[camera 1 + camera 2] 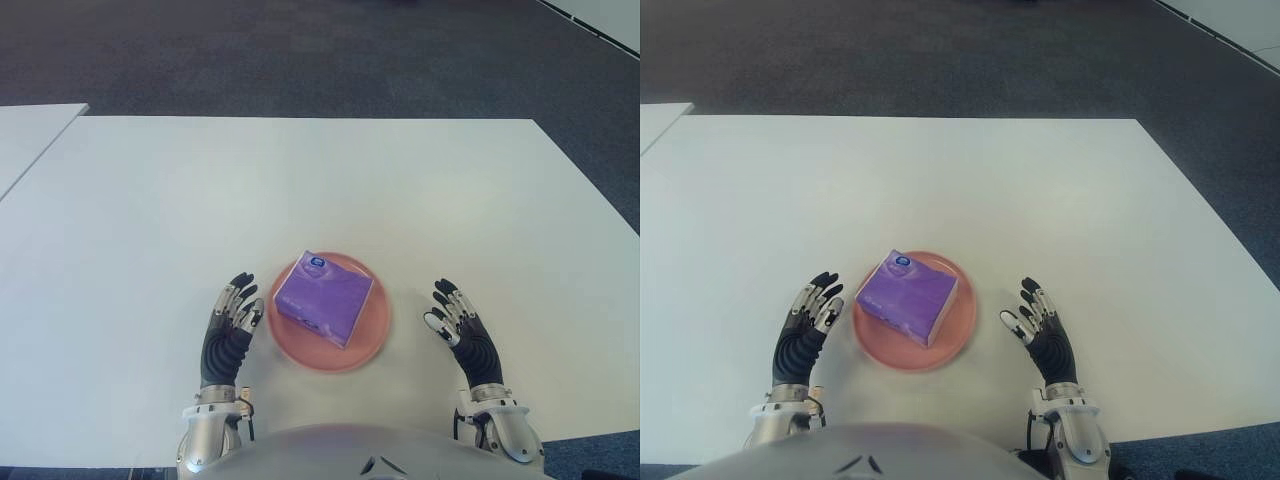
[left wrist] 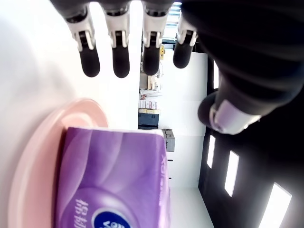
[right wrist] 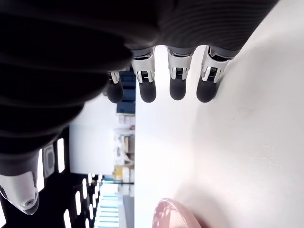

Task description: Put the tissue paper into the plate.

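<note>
Second counter: a corner of another white counter [image 1: 35, 135] shows at the far left, right up against the main one, with dark carpet [image 1: 300, 55] beyond them.
Counter: a white counter [image 1: 330, 190] carries everything in the scene.
Left hand: the left hand [image 1: 232, 325] shows just left of the plate, near its rim, palm turned toward the plate.
Left fingers: the fingers [image 2: 121, 54] are straight and slightly spread, holding nothing; in the left wrist view the thumb stands apart from the other four, and the pack and plate lie just beyond the fingertips.
Plate: a round salmon-pink plate [image 1: 375, 335] sits on the counter between the two hands, close to the robot's body.
Tissue paper: a purple square pack of tissue paper [image 1: 323, 297] lies inside the plate, turned corner-on like a diamond, with a small blue-and-white logo near its far corner. Neither hand touches it.
Right hand: the right hand [image 1: 460, 325] shows to the right of the plate, with a clear strip of counter between them, palm facing the plate.
Right fingers: the fingers [image 3: 176, 78] are extended and loosely spread, empty; the right wrist view shows the thumb set off to one side and a bit of the plate's rim farther off.
</note>
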Motion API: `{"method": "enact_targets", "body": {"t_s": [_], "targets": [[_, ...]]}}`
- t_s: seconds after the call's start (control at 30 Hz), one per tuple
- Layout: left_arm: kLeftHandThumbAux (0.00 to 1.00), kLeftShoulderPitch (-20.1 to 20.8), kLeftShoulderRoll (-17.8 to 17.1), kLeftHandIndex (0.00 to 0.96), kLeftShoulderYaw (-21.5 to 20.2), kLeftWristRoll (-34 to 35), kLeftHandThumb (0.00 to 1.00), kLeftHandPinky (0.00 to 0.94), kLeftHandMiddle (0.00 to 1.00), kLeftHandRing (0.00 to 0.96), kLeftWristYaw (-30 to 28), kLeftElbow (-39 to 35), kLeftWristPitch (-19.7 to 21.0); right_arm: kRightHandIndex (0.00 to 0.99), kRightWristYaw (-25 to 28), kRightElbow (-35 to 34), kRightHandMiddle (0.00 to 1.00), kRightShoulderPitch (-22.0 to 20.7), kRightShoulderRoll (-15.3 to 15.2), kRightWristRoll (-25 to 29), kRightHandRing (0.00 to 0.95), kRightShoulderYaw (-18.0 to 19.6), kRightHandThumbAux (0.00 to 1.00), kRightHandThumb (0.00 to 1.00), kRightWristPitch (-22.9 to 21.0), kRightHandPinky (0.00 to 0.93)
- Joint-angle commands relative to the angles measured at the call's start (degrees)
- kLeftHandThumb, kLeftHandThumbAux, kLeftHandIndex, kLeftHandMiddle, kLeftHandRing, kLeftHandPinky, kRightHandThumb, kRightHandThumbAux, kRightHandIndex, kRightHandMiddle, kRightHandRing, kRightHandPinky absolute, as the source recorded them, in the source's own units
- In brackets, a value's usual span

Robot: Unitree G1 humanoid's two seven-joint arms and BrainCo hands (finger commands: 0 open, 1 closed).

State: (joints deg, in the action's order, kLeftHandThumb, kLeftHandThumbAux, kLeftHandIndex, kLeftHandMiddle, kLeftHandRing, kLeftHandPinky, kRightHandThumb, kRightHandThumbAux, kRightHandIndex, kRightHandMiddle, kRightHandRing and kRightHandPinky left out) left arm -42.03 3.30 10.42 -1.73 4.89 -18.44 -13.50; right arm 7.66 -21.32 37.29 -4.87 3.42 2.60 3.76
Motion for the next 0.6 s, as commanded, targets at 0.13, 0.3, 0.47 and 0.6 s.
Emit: {"method": "enact_targets", "body": {"t_s": [0.13, 0.3, 0.47, 0.6], "targets": [[0.57, -1.75, 1.23, 0.137, 1.51, -0.88, 0.253, 0.19, 0.155, 0.158, 1.23, -2.79, 3.89, 0.057, 0.59, 0.4, 0.061, 0.11, -0.49, 0.31, 0.0, 0.37, 0.568, 0.146, 0.52, 0.0], [0.565, -1.99, 1.38, 0.126, 2.1, -1.23, 0.262, 0.183, 0.154, 0.154, 1.68, -3.45, 4.54, 0.051, 0.64, 0.37, 0.059, 0.04, -0.44, 0.42, 0.0, 0.62, 0.577, 0.149, 0.54, 0.0], [0.559, -1.6, 1.04, 0.129, 2.04, 0.27, 0.255, 0.19, 0.156, 0.159, 0.91, -3.04, 4.12, 0.048, 0.81, 0.28, 0.058, -0.13, -0.47, 0.83, 0.0, 0.82, 0.582, 0.154, 0.17, 0.0], [0.558, -1.34, 0.84, 0.138, 2.06, 0.51, 0.251, 0.194, 0.161, 0.164, 0.94, -3.16, 4.77, 0.049, 0.8, 0.34, 0.059, -0.34, -0.45, 0.86, 0.0, 0.95, 0.583, 0.157, 0.05, 0.0]]}}
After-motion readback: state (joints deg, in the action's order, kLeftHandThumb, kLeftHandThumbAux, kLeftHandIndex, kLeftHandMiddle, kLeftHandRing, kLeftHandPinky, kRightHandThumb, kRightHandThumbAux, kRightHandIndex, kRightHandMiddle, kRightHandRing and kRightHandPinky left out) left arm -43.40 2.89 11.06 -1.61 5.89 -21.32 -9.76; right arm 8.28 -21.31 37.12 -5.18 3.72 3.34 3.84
